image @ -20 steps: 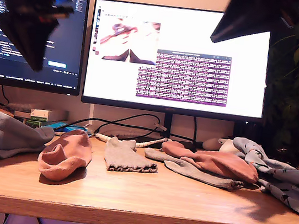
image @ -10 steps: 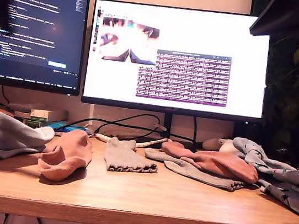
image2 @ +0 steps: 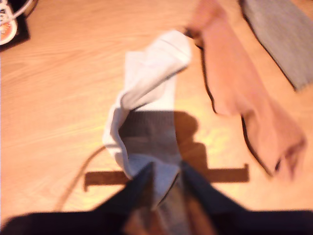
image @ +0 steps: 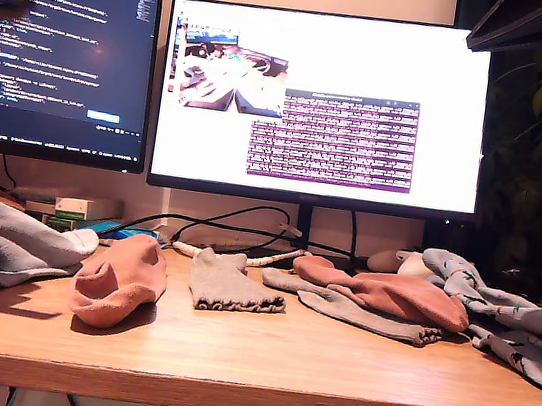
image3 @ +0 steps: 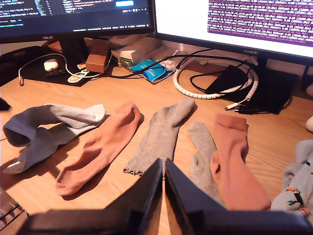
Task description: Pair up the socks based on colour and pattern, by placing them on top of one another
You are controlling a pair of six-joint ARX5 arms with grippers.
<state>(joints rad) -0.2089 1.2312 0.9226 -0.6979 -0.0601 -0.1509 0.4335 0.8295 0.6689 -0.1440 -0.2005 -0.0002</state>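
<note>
Socks [image3: 102, 147]: two pink, two grey, seemingly.

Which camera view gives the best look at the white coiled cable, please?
The second wrist view: the white coiled cable shows as a full loop on the desk before the monitors. The exterior view shows only a short low stretch of it behind the grey sock. The first wrist view does not show it.

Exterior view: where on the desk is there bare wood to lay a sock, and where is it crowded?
Free: the front strip of the desk, before every sock; a narrow gap between the lone salmon sock and the lone grey sock. Crowded: the exterior view's right, around the patterned socks.
</note>
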